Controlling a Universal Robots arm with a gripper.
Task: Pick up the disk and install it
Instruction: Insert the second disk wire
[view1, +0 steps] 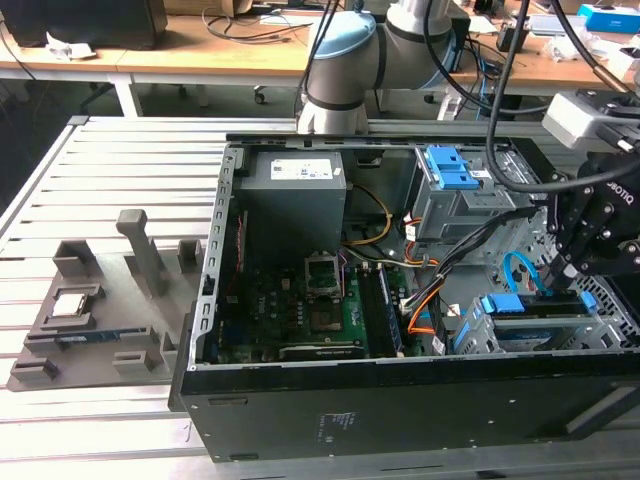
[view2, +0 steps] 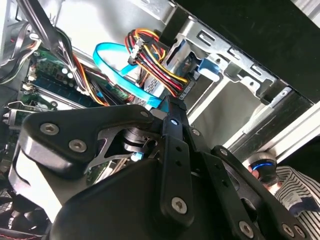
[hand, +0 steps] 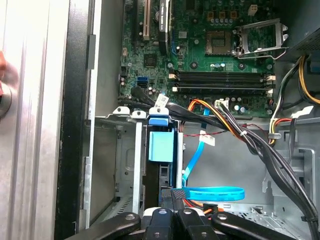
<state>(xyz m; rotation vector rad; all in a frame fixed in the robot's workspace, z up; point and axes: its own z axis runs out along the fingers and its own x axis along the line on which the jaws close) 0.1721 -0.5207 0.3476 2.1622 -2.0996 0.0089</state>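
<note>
A: Fingers? Gripper (view1: 572, 262) first.
B: Black gripper sits low over the drive bay at the exterior view's right, inside the open computer case (view1: 400, 395). Fingers (hand: 165, 220) are drawn close together at the top edge of the disk (hand: 161, 172); they don't actually clamp it.
A: Disk location?
B: Standing on edge in the grey drive cage (hand: 125, 165) in the first wrist view, blue rail tab facing the camera. In the exterior view the disk (view1: 540, 312) lies in the cage at the case's front corner, blue rails visible along its edges, gripper right above it.
A: Nearby?
B: Flat blue data cable (hand: 212, 192) loops just beside the disk. A bundle of black, orange and red wires (hand: 235, 132) runs beside the cage. Motherboard (hand: 220, 45) with bare CPU socket (hand: 257, 37) lies beyond.
A: Further out?
B: Second grey cage with big blue latch (view1: 450, 170) at the case's far side, power supply (view1: 290, 205) next to it. Grey fixture tray (view1: 95, 320) on the slatted worktop (view1: 110, 180) at the exterior view's left, small square chip (view1: 70, 303) on it. Someone's striped sleeve (view2: 295, 192) shows in the second wrist view.
</note>
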